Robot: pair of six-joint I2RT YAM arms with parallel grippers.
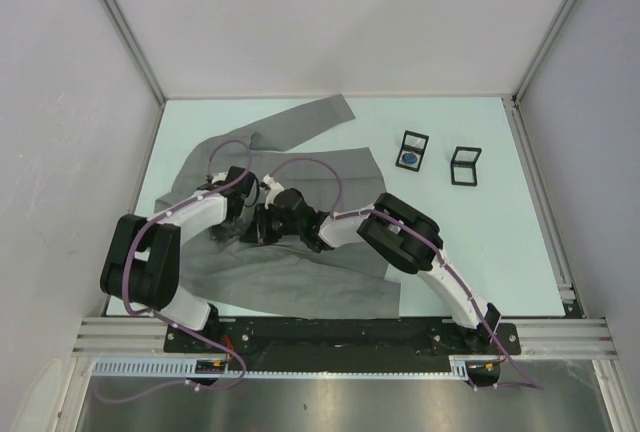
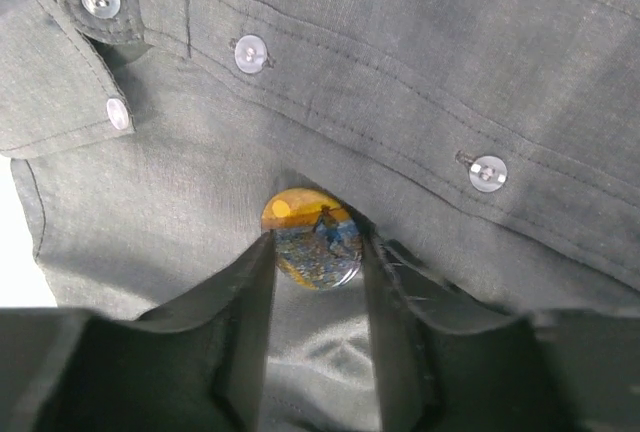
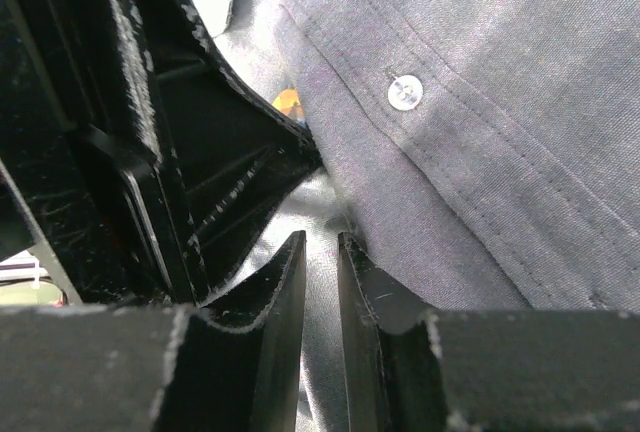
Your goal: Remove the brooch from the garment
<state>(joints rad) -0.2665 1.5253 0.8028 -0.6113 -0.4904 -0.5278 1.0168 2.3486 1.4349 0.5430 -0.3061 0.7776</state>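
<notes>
Half-open left pincer straddles the round glossy brooch on the matte woven garment; right pincer narrowly parted over the same cloth; grips unclear.

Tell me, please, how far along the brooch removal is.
Done: the garment lies spread out with its buttoned front up. In hand: the left gripper has its fingers on either side of the round brooch, and the right gripper is low on the cloth beside it. To do: the brooch sits on the cloth, so freeing it and lifting it away remain.
</notes>
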